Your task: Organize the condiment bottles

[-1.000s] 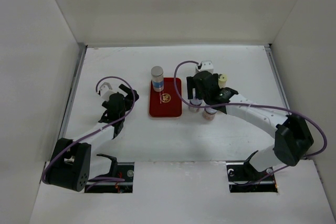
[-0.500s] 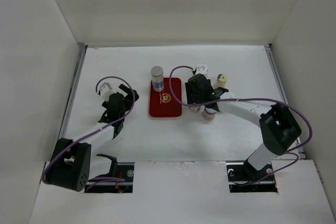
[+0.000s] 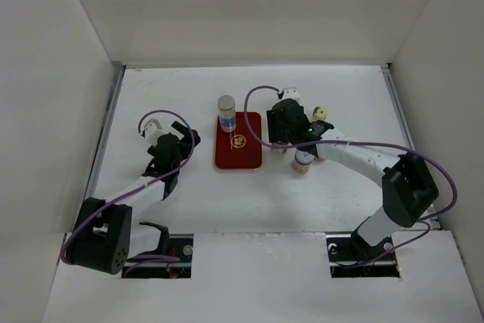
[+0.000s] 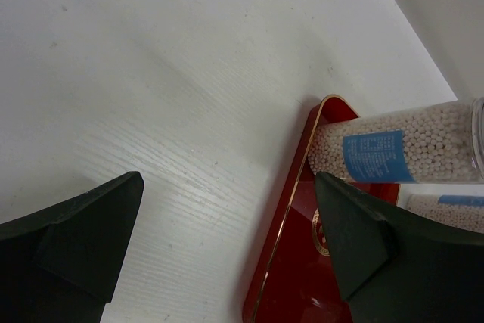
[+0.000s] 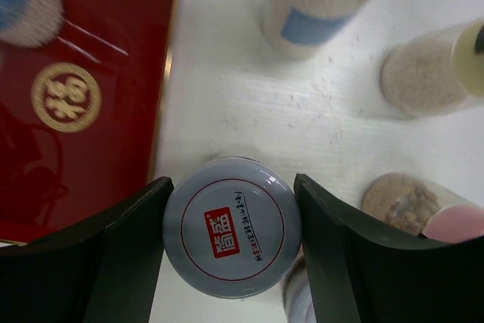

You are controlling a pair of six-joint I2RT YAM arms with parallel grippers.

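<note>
My right tool (image 5: 232, 213) straddles the grey-capped jar (image 5: 232, 226) from above. Both fingers (image 5: 128, 255) press against its sides, so I judge it gripped, the tool only partly closed because the jar is wide. The jar seems to be off the tabletop (image 5: 227, 96), held in the tool, just right of the tray (image 5: 113, 5). I came down from the top because its neighbours crowd close: a pink-capped bottle (image 5: 442, 221) just to the tool's right, with a cream-capped bottle (image 5: 427, 73) and a blue-labelled bottle (image 5: 318, 5) ahead. A silver-capped bottle (image 3: 226, 111) stands on the tray's far end, ahead-left of the tool, so this jar likely belongs beside it. My left tool (image 4: 227, 187) hangs wide open and empty left of the tray, out of the way
</note>
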